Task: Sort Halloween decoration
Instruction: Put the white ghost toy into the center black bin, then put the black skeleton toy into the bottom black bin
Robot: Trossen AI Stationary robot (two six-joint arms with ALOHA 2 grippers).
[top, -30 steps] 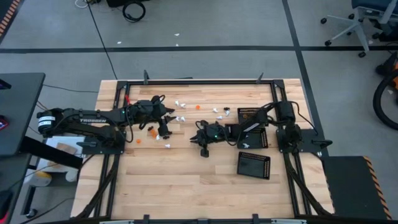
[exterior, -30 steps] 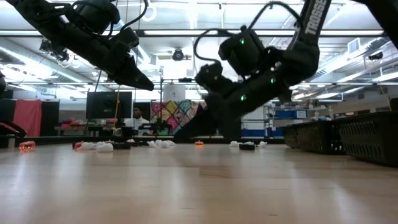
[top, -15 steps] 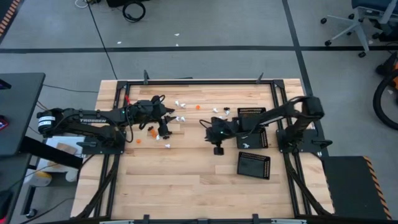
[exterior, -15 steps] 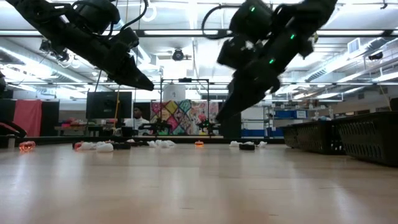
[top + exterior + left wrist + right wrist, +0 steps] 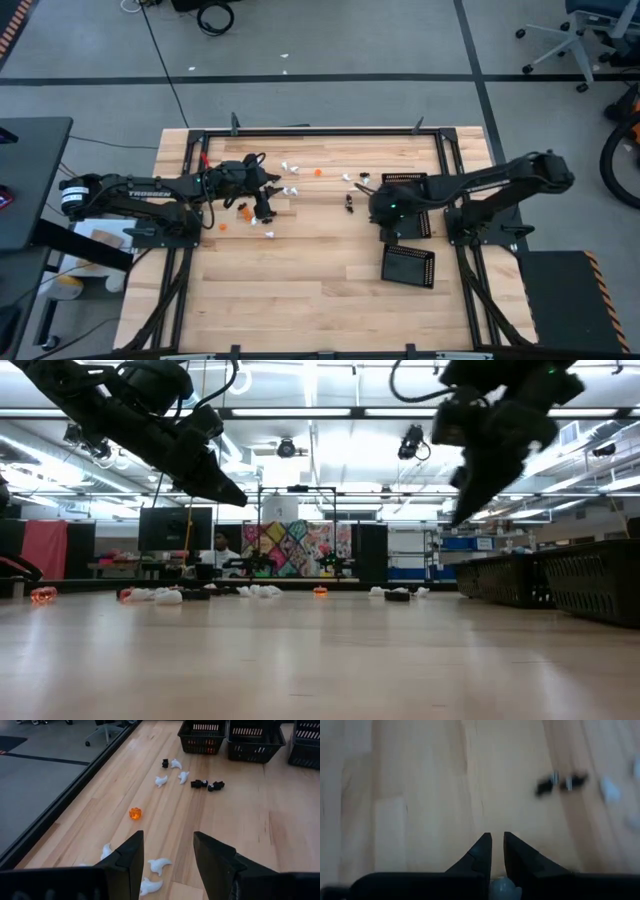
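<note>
The right gripper point(image 5: 497, 845) is seen with its dark fingers nearly pressed together, and a small pale lump point(image 5: 501, 887) is glimpsed low between them, though what it is cannot be told. From above, this gripper point(image 5: 383, 208) is found raised beside the black perforated trays point(image 5: 408, 265), a placement its own wrist camera does not reveal. The wrist view shows two black pieces point(image 5: 562, 783) lying on the pale wood planks ahead of it.

The left gripper point(image 5: 167, 857) is held spread above the table point(image 5: 300, 300). Just ahead of its fingers, curled white ghost-like figurines point(image 5: 159, 866) and a knobbly orange pumpkin point(image 5: 135, 813) are seen; farther off lie more white and black pieces point(image 5: 208, 785), short of three mesh baskets point(image 5: 255, 742).
</note>
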